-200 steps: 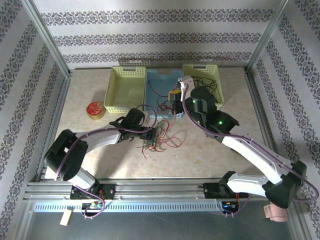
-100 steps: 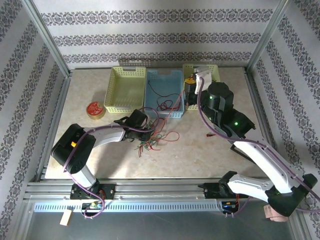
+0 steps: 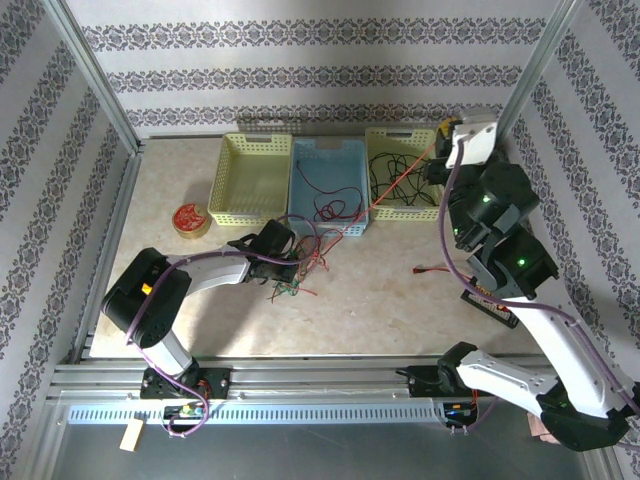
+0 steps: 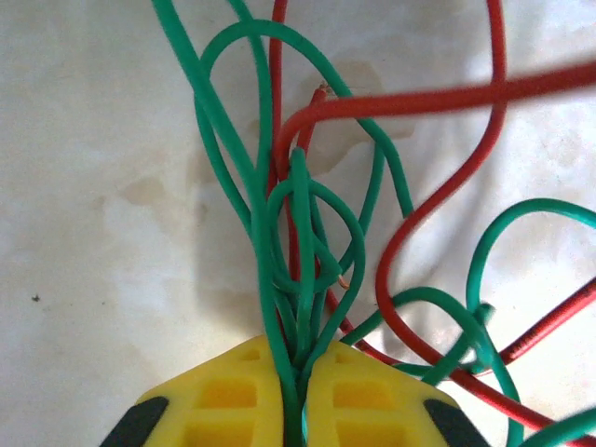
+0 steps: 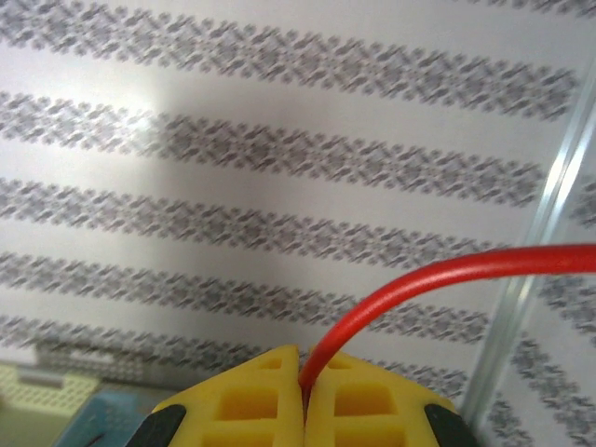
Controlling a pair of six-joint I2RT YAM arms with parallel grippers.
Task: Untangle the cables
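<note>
A tangle of green and red cables (image 3: 292, 287) lies on the table in front of the blue basket. My left gripper (image 3: 288, 268) is shut on it. In the left wrist view its yellow fingertips (image 4: 300, 372) pinch a bundle of green cables (image 4: 300, 191), with red cable (image 4: 419, 98) loops crossing behind. My right gripper (image 3: 436, 158) is raised at the back right, over the right basket. It is shut on one red cable (image 3: 385, 198) that runs taut down to the tangle. In the right wrist view, that red cable (image 5: 419, 279) leaves the closed gripper (image 5: 304, 372) and curves right.
Three baskets stand at the back: a yellow-green one (image 3: 228, 178), a blue one (image 3: 300, 170) holding red and dark cables, and a green one (image 3: 382, 140) holding black cables (image 3: 400, 182). A round red-and-yellow disc (image 3: 190, 218) lies at left. A short red wire (image 3: 430, 269) lies at right.
My right gripper rose and swung from over the blue basket to the back right, drawing one red cable taut out of the tangle. The tangle shrank. My left gripper closed on it.
</note>
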